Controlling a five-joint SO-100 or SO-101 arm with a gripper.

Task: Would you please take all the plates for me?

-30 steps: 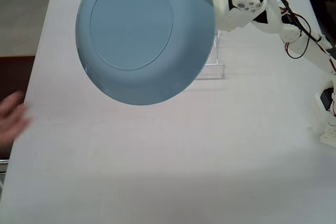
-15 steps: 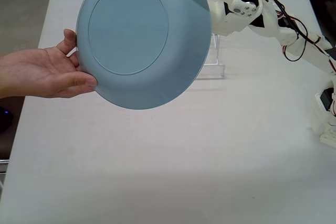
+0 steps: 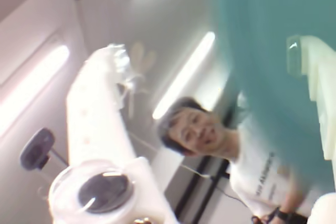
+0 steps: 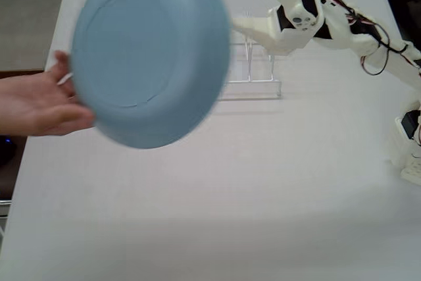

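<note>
White worktop (image 4: 217, 195) nearly bare. Light blue plate (image 4: 151, 54) raised above it, motion-blurred, edge held by a person's hand (image 4: 39, 106), likely being taken away. Wire rack (image 4: 253, 70) looks empty. Pincer (image 4: 240, 1) spread, clear of the plate, gripping nothing.

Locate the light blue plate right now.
In the fixed view the light blue plate is upper left, held at its left edge by a person's hand, clear of the robot's open hand.
</note>
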